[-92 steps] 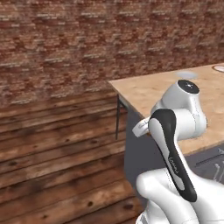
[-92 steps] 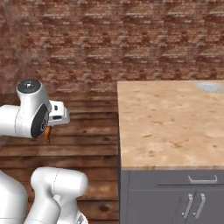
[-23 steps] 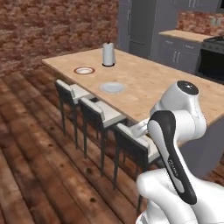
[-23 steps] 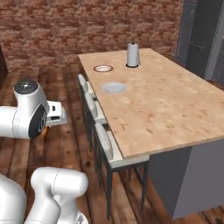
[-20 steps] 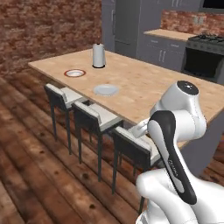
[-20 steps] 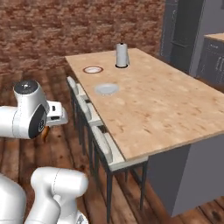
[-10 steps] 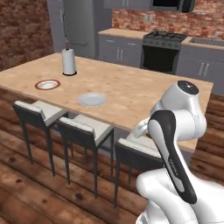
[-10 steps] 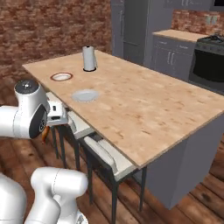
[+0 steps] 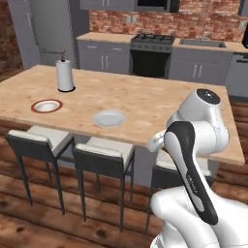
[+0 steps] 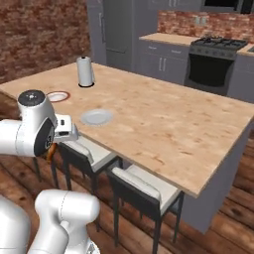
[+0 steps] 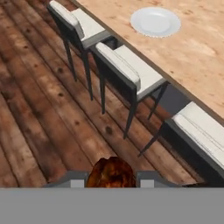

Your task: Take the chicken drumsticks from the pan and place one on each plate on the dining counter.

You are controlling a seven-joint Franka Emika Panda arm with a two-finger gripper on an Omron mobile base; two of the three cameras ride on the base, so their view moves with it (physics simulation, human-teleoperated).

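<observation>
My gripper (image 11: 111, 181) is shut on a golden-brown chicken drumstick (image 11: 110, 170), held high over the wooden floor beside the stools. A bit of the drumstick (image 10: 51, 153) peeks out under the wrist in the right base view. On the light wood dining counter (image 9: 145, 104) lie two plates: a red-rimmed plate (image 9: 47, 105) (image 10: 58, 96) and a pale plate (image 9: 109, 118) (image 10: 96, 117) (image 11: 155, 21). Both plates are bare. The pan is out of view.
A paper towel roll (image 9: 64, 75) (image 10: 85, 71) stands on the counter behind the plates. Three cushioned stools (image 9: 103, 152) (image 11: 122, 65) line the counter's near side, between me and the plates. A stove (image 9: 150, 41) and grey cabinets run along the back wall.
The base has driven and turned, so the whole scene shifted: the counter now lies across in front and the stove wall is in view. The gripper stays shut on the drumstick.
</observation>
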